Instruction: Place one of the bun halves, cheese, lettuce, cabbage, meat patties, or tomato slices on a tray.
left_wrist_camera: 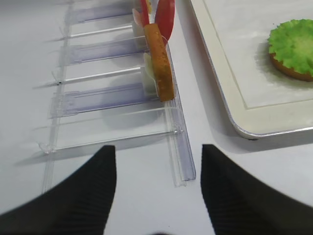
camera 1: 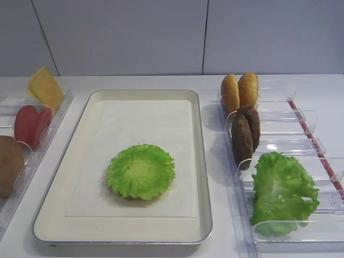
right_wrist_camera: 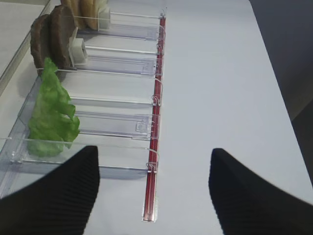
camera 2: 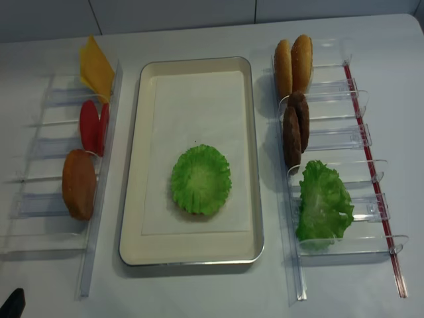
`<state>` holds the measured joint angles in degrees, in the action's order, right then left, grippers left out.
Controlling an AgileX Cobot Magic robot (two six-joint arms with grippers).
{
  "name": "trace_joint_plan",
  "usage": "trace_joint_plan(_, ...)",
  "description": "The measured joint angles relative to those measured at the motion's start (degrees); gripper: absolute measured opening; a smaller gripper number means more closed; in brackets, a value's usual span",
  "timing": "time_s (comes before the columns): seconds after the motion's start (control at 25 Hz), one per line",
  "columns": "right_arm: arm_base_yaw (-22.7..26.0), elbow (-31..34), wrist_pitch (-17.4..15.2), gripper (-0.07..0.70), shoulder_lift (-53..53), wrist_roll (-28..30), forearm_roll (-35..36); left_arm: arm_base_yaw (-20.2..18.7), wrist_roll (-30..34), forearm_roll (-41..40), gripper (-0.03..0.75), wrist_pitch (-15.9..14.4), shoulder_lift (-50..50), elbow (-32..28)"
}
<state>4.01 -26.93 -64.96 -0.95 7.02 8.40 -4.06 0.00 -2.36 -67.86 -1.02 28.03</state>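
The cream tray (camera 1: 56, 212) lies in the middle. On its paper liner rests the frilly lettuce (camera 1: 141, 171), covering a bun half (left_wrist_camera: 289, 73) whose edge shows beneath it. Two bun halves (camera 1: 239, 91), the meat patties (camera 1: 245, 133) and the bunched cabbage leaf (camera 1: 282, 191) stand in the right-hand bins. The cheese (camera 1: 45, 88), tomato slices (camera 1: 32, 124) and another bun half (camera 1: 8, 164) stand in the left-hand bins. My right gripper (right_wrist_camera: 154, 152) hovers open and empty over the bin's near end. Near the left bins' front end, my left gripper (left_wrist_camera: 157, 149) is open and empty.
Clear plastic divided bins (camera 2: 331, 142) flank the tray on the right and on the left (camera 2: 46, 149). A red strip (right_wrist_camera: 155, 127) runs along the right bins' outer edge. Bare white table (right_wrist_camera: 230, 88) lies to the right of it.
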Motion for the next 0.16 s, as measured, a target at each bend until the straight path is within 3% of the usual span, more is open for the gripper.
trace_joint_plan(0.16,0.00,0.00,0.00,0.471,0.00,0.04,0.00,0.00,0.00,0.00,0.361,0.00,0.00,0.00)
